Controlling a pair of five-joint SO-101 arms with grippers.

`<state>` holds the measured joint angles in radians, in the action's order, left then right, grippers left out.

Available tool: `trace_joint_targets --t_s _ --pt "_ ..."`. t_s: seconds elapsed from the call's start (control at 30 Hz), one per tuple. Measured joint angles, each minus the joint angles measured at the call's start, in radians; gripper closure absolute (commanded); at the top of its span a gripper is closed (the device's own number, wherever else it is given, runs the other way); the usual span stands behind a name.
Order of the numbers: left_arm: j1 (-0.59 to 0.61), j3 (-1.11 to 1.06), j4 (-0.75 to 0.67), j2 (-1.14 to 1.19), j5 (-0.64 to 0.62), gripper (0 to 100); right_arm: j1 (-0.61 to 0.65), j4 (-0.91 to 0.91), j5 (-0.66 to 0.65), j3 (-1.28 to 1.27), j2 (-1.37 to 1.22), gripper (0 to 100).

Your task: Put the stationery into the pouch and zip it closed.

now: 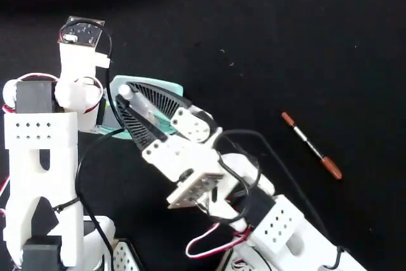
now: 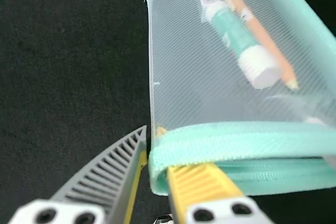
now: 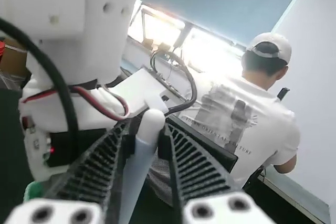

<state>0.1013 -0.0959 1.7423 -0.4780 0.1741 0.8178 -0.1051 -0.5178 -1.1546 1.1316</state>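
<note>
Pouch point(image 2: 184, 77): pale teal, see-through mesh wall, solid teal zip band along one long edge. It lies flat on the black surface point(image 1: 266, 55), in the high view left of centre, partly covered by the two arms. Inside it are a glue stick point(image 2: 233, 30) with a teal body and white cap, and beside it an orange pencil point(image 2: 262, 35), both visible through the mesh. Whether the zip is open or closed cannot be told.

Writing: the glue stick carries a white label with small print, not legible.

Left gripper point(image 2: 151, 132): grey finger and yellow finger close together, pinching the end of the pouch's zip band at its corner.

Right gripper point(image 1: 127, 96): black ribbed fingers narrowed around a white marker point(image 3: 142, 150), which stands up between them. In the high view it sits over the pouch, with the marker's tip near the pouch's far end.

Other: one pen point(image 1: 311, 145) with orange-brown ends and a pale middle lies diagonally on the surface, well apart to the right of the pouch and touched by neither gripper. The right gripper's fingers cross over the pouch in the high view and hide part of it.
</note>
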Motion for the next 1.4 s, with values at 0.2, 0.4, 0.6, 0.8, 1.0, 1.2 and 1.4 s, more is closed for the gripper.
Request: trace_joint_targets --t_s 0.2,0.4,0.6,0.8,1.0,1.2,1.4 --pt "0.0 0.0 0.0 0.0 0.0 97 0.0 -0.005 0.0 -0.089 0.074 98.6" --pt "0.0 0.0 0.0 0.0 0.0 97 0.0 0.038 0.0 -0.261 0.334 98.6" --pt "0.0 0.0 0.0 0.002 -0.002 97 0.0 0.256 0.0 -0.39 0.643 98.6" --pt "0.0 -0.002 -0.002 0.002 0.0 97 0.002 0.393 -0.012 -0.512 0.677 98.6" --pt "0.0 -0.002 -0.002 0.002 0.0 97 0.002 0.379 -0.074 -0.517 0.677 98.6" --pt "0.0 -0.002 -0.002 0.002 0.0 97 0.0 0.425 -0.08 -0.474 0.677 89.9" --pt "0.002 -0.002 -0.002 0.002 0.0 97 -0.005 0.657 -0.081 -0.356 0.677 88.5"
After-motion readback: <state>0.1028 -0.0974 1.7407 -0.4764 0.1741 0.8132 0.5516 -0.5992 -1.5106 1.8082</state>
